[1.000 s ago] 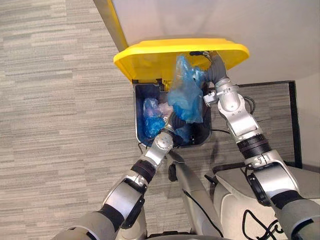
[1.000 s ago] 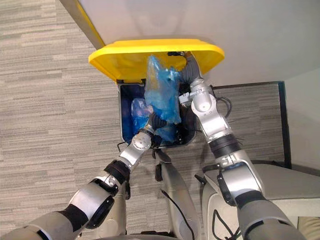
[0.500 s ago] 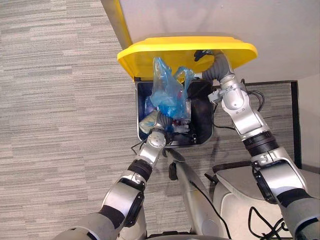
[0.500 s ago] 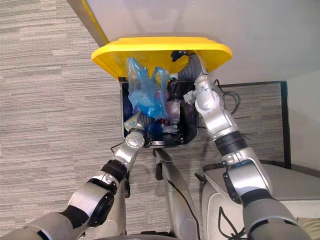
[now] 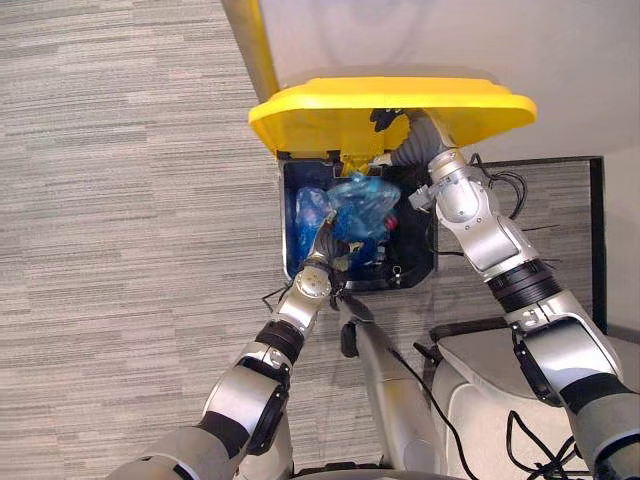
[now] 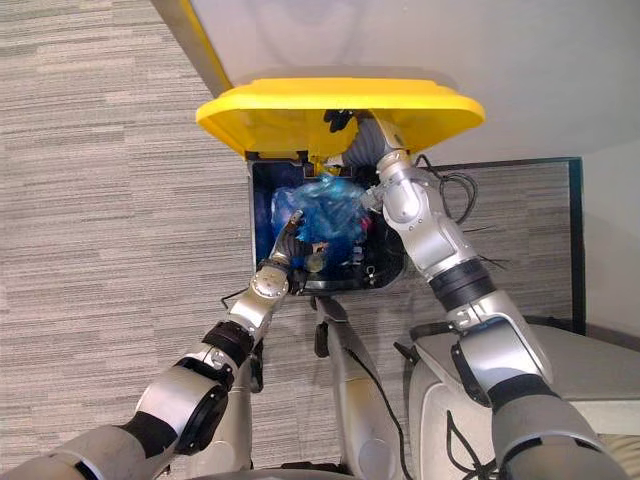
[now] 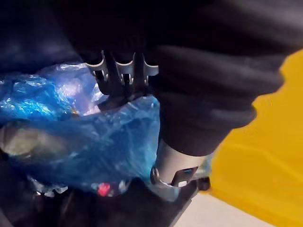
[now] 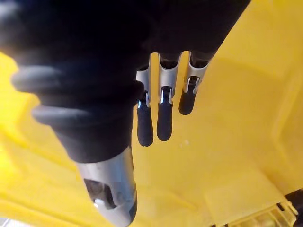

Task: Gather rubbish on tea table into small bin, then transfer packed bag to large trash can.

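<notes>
On the left lay the grey striped carpet floor (image 5: pixel 120 250). To its right stood the large dark blue plastic trash can (image 5: pixel 287 235), with its wide yellow plastic lid (image 5: pixel 320 115) raised at the far side, against the white wall (image 5: pixel 450 40).

Inside the can, near its left wall, lay a pale blue crumpled plastic bag (image 5: pixel 308 208). Touching it on the right sat the packed bag (image 5: pixel 362 205) of thin, half-clear blue plastic, already below the rim.

The left hand (image 5: pixel 327 243) reached in from the near edge. Its fingers (image 7: pixel 118 71) were opening over the packed bag, so it was letting go of the film.

Further right, the right hand (image 8: pixel 161 94) was spread flat, with straight fingers against the underside of the lid, and it propped the lid up.

The packed bag seemed light and soft, with lumpy contents that showed through. Such film is probably slippery and tears easily. I think a gathered bunch of plastic near the top is the safest place to hold it, not the loose body. The transfer looked almost complete.
</notes>
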Robot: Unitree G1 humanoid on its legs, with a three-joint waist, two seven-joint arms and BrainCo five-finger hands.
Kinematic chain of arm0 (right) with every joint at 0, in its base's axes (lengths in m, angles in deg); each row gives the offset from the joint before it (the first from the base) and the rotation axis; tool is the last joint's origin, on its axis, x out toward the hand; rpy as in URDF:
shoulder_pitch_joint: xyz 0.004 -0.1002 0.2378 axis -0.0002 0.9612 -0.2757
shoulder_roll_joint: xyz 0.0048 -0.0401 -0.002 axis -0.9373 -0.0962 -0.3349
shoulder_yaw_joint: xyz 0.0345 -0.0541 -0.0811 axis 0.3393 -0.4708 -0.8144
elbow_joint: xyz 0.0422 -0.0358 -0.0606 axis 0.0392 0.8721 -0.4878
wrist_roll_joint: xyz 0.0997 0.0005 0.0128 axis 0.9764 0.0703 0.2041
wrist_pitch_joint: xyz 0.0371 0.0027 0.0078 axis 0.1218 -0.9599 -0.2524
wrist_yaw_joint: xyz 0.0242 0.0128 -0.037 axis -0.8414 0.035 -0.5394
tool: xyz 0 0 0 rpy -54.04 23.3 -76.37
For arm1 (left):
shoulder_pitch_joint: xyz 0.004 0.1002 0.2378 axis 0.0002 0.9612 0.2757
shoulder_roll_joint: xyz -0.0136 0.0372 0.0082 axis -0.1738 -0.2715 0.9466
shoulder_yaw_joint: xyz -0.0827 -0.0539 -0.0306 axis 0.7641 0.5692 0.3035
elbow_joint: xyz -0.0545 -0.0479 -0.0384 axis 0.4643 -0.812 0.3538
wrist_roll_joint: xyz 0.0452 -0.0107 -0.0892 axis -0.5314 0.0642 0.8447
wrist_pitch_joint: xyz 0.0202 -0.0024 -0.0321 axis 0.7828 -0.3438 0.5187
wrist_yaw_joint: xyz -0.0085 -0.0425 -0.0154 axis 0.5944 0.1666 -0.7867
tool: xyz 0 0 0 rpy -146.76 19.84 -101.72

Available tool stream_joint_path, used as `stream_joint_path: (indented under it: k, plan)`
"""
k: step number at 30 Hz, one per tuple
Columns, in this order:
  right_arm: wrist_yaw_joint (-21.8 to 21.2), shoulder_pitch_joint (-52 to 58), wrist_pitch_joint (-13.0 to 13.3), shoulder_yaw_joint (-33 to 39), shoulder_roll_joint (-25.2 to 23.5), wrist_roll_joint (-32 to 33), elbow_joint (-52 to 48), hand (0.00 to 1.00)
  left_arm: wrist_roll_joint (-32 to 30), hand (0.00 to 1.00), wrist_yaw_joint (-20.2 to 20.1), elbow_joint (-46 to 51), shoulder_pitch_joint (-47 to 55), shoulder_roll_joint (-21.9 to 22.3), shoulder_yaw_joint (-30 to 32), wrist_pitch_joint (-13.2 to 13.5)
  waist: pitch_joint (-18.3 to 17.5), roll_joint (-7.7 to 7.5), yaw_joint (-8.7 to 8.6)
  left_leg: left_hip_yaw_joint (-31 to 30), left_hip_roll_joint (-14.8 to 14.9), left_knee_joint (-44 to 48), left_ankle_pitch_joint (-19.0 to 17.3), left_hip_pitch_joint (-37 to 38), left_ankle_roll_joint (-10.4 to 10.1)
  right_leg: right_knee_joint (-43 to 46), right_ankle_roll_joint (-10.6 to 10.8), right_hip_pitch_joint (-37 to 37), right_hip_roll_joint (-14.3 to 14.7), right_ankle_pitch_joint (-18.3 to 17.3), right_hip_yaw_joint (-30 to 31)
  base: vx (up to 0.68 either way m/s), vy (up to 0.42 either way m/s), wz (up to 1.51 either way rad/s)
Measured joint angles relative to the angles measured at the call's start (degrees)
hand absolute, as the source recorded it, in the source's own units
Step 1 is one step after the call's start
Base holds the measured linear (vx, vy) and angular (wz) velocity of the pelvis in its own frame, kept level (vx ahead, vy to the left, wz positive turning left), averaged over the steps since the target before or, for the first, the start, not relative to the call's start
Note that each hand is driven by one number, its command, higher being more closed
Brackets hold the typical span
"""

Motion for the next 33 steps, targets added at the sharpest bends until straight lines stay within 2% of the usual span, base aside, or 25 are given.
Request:
stream_joint_path:
  k: [8,11,16,18,21,24,27,30,33]
  plan:
    - [-1.88,0.01,0.18,-1.68,0.78,-2.41,0.23,0.0,1.65,0.0,-1.12,0.63,2.06,-2.15,-0.14,0.2,-0.13,0.08,0.72,0.08,-0.68,-2.09,1.07,1.74,1.05,0.05,0.0,0.85,-0.61,-0.01,0.2,0.06,0.008,0.02]
    - [-2.83,1.07,0.17,-2.47,1.65,-2.43,0.14,0.0,4.14,0.0,-1.11,4.39,4.26,-3.59,-0.14,0.81,-0.16,0.12,0.91,0.07,-0.88,-2.56,1.15,3.38,0.98,0.0,0.0,2.2,-0.67,-0.01,0.31,0.05,0.004,0.0]
    - [-3.48,11.2,0.23,-0.13,3.23,-2.45,-4.1,0.0,8.89,0.0,-2.32,12.54,11.67,-5.26,-0.1,2.92,-3.2,0.43,1.59,-1.28,-0.94,-3.75,1.5,5.12,0.89,-0.13,0.37,4.07,-0.8,-0.58,-0.61,0.04,-0.01,0.09]
    - [-3.64,18.28,0.25,2.01,3.25,-2.44,-5.88,0.0,12.12,0.0,-2.52,15.9,17.78,-6.62,0.05,3.38,-5.99,0.57,1.61,-2.67,-1.02,-6.66,2.89,7.31,0.85,-0.19,0.27,5.5,-0.98,-1.41,-1.52,0.08,-0.043,0.25]
    - [-3.78,23.93,0.26,4.74,3.29,-2.43,-5.81,0.0,14.28,0.0,-4.33,18.31,24.37,-8.21,1.89,3.81,-7.49,1.28,1.52,-4.34,-0.93,-10.24,4.45,10.66,0.65,-1.02,0.85,8.22,-1.04,-2.09,-2.67,0.08,-0.041,0.22]
    - [-4.86,27.88,0.31,8.63,3.34,-2.43,-2.65,0.0,14.71,0.0,-6.26,18.36,31.82,-10.75,4.7,4.43,-9.19,2.72,1.36,-6.26,-1.14,-13.08,5.44,13.59,0.67,-3.82,0.95,11.58,-0.75,-2.08,-3.78,0.05,-0.013,0.14]
    - [-5.35,29.85,0.28,9.97,3.25,-2.43,0.04,0.0,14.69,0.0,-7.5,17.62,35.4,-12.49,6.89,4.42,-9.62,2.96,1.32,-6.72,-1.04,-14.67,6.08,15.88,0.51,-4.76,0.89,13.76,-0.55,-1.97,-4.16,0.03,0.007,0.06]
    - [-6.09,32.19,0.27,11.3,2.72,-2.42,2.29,0.0,14.44,0.0,-8.81,12.87,38.12,-14.25,10.32,4.28,-10.74,3.4,1.32,-7.04,-1.07,-15.08,6.16,17.65,0.62,-5.48,1.1,15.74,-0.5,-1.8,-4.34,0.01,0.003,0.02]
    - [-6.28,34.14,0.28,13.38,0.0,-2.22,2.75,0.0,14.26,0.0,-10.2,8.04,40.19,-15.65,13.41,3.73,-10.81,3.42,1.19,-6.78,-1.22,-15.6,6.19,20.32,0.74,-5.61,1.14,18.45,-0.5,-1.8,-3.98,-0.01,0.035,-0.05]
